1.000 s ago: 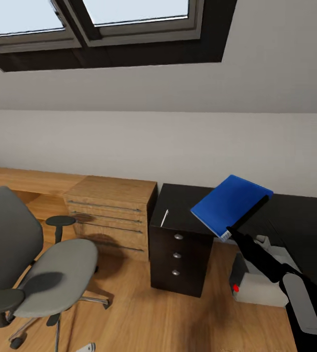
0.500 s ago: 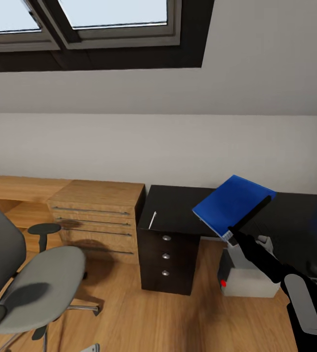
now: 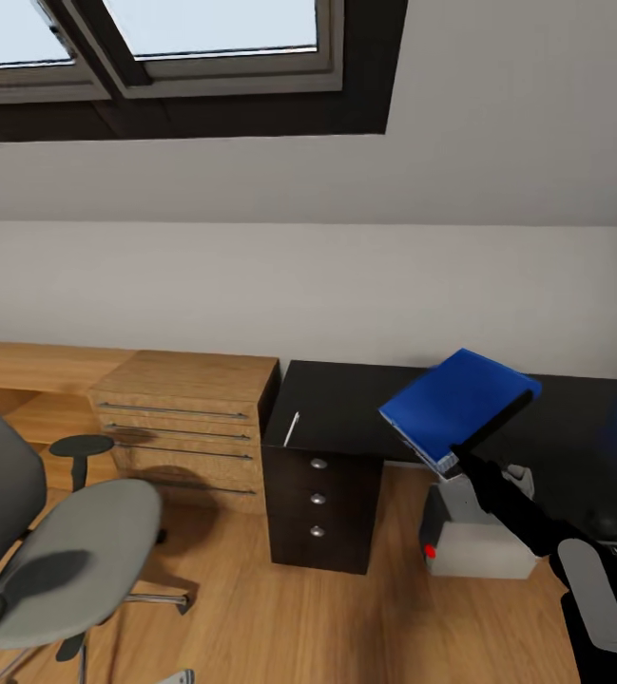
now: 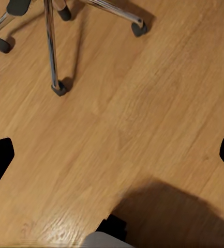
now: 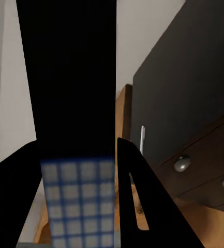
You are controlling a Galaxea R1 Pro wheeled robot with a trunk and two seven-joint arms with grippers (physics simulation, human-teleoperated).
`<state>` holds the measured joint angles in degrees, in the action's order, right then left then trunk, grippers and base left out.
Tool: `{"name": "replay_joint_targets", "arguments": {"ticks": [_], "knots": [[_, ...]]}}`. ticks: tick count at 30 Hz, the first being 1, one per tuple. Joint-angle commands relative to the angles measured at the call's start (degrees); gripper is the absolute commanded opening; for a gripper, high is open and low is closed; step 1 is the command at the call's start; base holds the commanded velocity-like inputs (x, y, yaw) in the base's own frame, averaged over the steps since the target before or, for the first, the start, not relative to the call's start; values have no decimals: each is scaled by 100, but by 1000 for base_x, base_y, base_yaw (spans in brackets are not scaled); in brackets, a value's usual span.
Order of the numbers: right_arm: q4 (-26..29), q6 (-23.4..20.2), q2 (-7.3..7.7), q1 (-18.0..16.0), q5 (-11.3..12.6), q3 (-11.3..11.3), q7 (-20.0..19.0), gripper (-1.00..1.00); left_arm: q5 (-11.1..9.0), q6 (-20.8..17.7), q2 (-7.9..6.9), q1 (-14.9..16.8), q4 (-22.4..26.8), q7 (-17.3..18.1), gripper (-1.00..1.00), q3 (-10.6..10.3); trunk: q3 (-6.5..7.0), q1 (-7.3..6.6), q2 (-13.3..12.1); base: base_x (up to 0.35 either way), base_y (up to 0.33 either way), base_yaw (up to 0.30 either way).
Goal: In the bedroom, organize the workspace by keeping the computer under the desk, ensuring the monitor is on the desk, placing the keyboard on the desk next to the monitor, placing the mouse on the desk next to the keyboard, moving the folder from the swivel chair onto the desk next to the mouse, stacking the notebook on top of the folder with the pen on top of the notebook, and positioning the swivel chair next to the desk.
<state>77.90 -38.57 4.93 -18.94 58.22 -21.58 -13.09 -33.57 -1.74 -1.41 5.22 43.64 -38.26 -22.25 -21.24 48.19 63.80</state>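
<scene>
Blue folder [image 3: 456, 403] clamped by its edge in right gripper [image 3: 458, 458], tilted over desk [image 3: 346, 404] for placing; left claw apart.

No legible text, label, brand, number or sign appears in any view. The folder [image 3: 457, 403] shows a plain blue cover without lettering. The computer [image 3: 474, 541] carries only a small red dot on its front, at about 7 o'clock on the case, with no characters. The drawer fronts of the table [image 3: 346, 404] bear round knobs and no markings.
</scene>
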Motion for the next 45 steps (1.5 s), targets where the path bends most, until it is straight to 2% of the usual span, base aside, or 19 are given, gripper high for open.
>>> {"name": "replay_joint_targets", "arguments": {"ticks": [1,5,11,19,30,32,33,34,35,36,37,38,39,42,45], "knots": [[-2,-35,-1,-5,10,-45,-19,-100,-26,-19,-8,5,9,-50,100,-37,-7,0,4,0,-298,0],[-3,-39,-2,-5,27,-92,-19,-100,-26,-19,-8,5,-38,-50,100,-65,-7,0,4,0,-313,0],[8,-36,5,-5,0,-105,2,-100,-18,-14,-8,5,-78,-50,100,-64,-7,0,4,0,-55,-23],[12,-46,6,-5,-3,-105,6,-100,-18,-10,-13,5,-75,-50,100,-52,-6,0,4,1,-5,-218],[-141,37,-6,-6,1,-103,43,-100,-15,-10,-9,5,-83,-50,100,-52,-5,0,4,219,-82,-48],[-281,185,-18,-12,8,-102,150,-100,-16,-10,-9,5,-83,-50,100,-52,-5,0,4,88,-44,-3],[-410,536,-47,-26,13,-101,355,-100,-17,-10,-9,5,-83,-50,100,-52,-5,0,4,40,-20,-1],[-455,700,-60,-32,13,-101,443,-100,-17,-10,-9,5,-83,-50,100,-52,-5,0,4,32,-16,-1],[-550,1073,-83,-45,19,-96,638,-100,-17,-10,-8,5,-84,-50,100,-52,-5,0,4,21,-10,-1],[-597,1271,-91,-51,23,-94,737,-100,-17,-10,-8,5,-84,-50,100,-52,-5,0,4,16,-8,-1],[-763,2004,-110,-108,33,-75,1113,-100,-17,-10,-8,5,-84,-50,100,-52,-5,0,4,7,-3,0],[-837,2270,-118,-209,36,-65,1278,-100,-18,-10,-8,5,-84,-50,100,-52,-5,0,4,4,-2,0],[-879,2368,-121,-284,38,-62,1354,-100,-18,-10,-8,5,-84,-50,100,-52,-5,0,4,3,-2,0],[-1204,2661,-129,-791,45,-54,1692,-100,-18,-10,-7,5,-84,-50,100,-52,-5,0,4,2,-1,0],[-1733,2854,-127,-1314,51,-71,1931,-100,-18,-10,-2,5,-84,-50,100,-54,-5,0,4,0,0,0]]}}
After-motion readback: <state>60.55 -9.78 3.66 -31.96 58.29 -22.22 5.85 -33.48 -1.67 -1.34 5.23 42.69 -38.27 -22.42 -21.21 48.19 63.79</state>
